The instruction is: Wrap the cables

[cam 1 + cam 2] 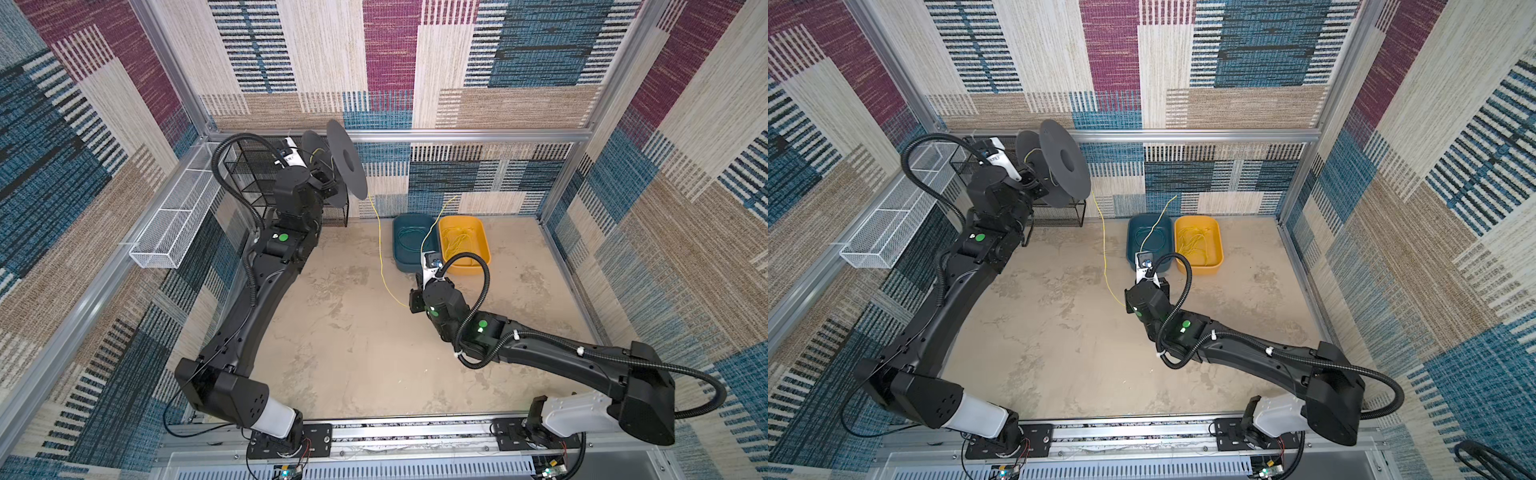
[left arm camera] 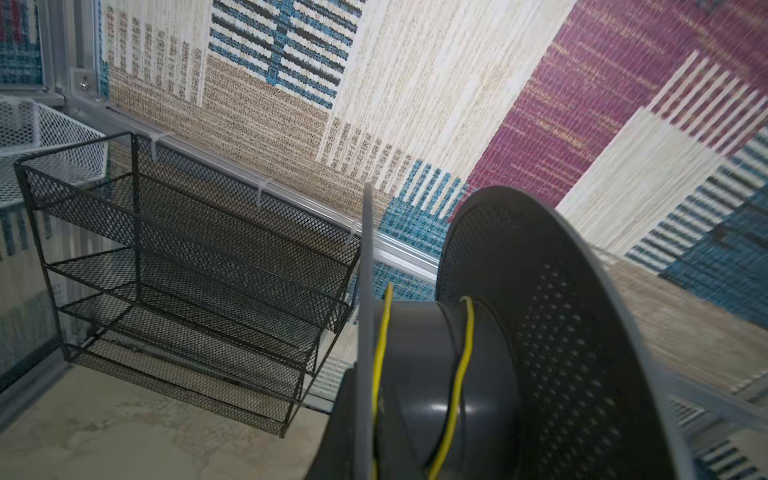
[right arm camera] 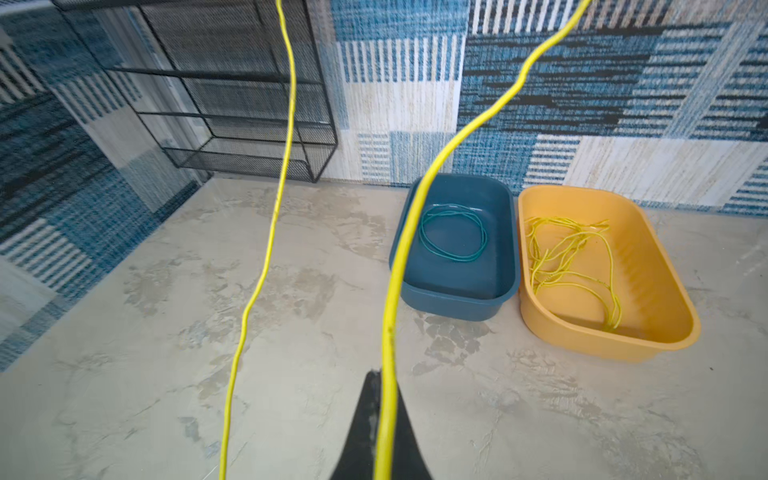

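Up at the back left of the table (image 3: 166,332), holds a grey spool (image 1: 347,164) aloft with the left tool (image 1: 323,176), pinched narrow on the spool's near flange, just in front of the black mesh rack (image 2: 187,270). Shows, in the left wrist view, two turns of yellow cable (image 2: 463,365) lying around the spool's hub, apart from each other. Lets the same cable drop from the spool's lower edge in both top views and run down across the table to the right tool (image 3: 381,386). Nips that cable with the right tool, closed tight on it, near the middle of the table and in front of the blue bin (image 3: 457,303). Sends the free end up past the tool, curving toward the back wall above the blue bin. Finds a teal cable coil (image 3: 451,257) in the blue bin and a loose tangle of yellow cables (image 3: 557,249) in the yellow bin (image 3: 602,345), both bins just beside each other by the back wall.
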